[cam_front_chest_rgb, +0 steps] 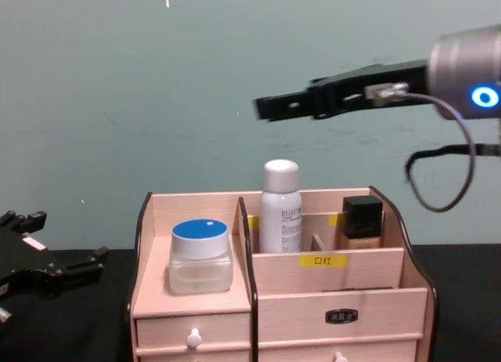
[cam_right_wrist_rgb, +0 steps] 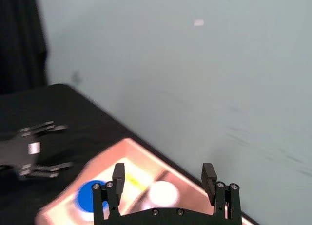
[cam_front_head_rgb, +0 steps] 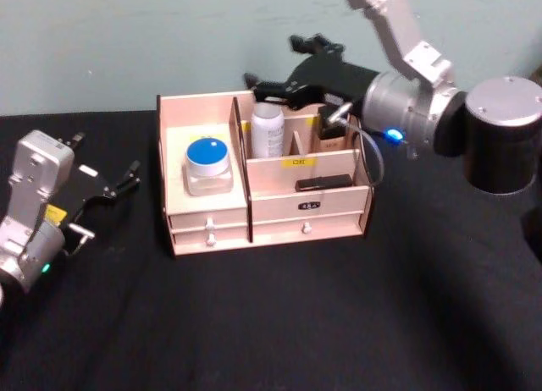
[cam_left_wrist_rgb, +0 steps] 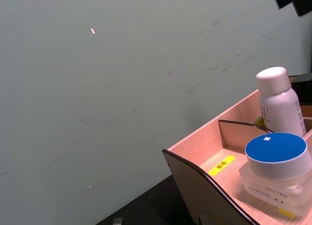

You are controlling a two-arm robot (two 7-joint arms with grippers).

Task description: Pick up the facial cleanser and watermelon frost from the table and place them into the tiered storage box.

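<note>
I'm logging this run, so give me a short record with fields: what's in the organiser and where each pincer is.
organiser: tiered storage box on the black table
left section: blue-lidded jar
rear middle: white bottle, upright
rear right: small dark-capped bottle
middle tier: flat black item
right pincer: open, above the white bottle, holding nothing
left pincer: open, low to the left of the box
</note>
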